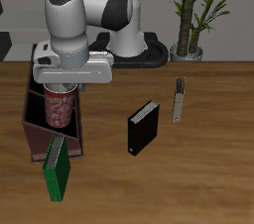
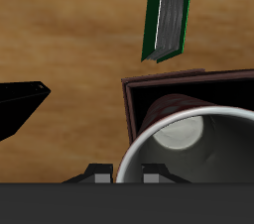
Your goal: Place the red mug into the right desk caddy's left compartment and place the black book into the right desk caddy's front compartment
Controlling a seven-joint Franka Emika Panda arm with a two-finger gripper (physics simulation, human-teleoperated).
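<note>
My gripper [image 1: 63, 89] is shut on the rim of the red mug [image 1: 62, 111] and holds it upright inside the walls of the dark reddish-brown right desk caddy [image 1: 30, 119]. I cannot tell whether the mug rests on the caddy's floor. In the wrist view the mug's pale grey inside [image 2: 198, 164] sits just under my gripper [image 2: 124, 176], with the caddy's wall [image 2: 134, 94] around it. The black book [image 1: 143, 127] stands upright on the table, apart from the caddy, toward the middle. It also shows in the wrist view [image 2: 15, 109].
A green book [image 1: 57, 168] stands just in front of the caddy; it also shows in the wrist view [image 2: 169, 15]. A thin striped upright object [image 1: 179, 99] stands beyond the black book. A potted plant [image 1: 189, 15] stands at the table's back, beside the robot's base.
</note>
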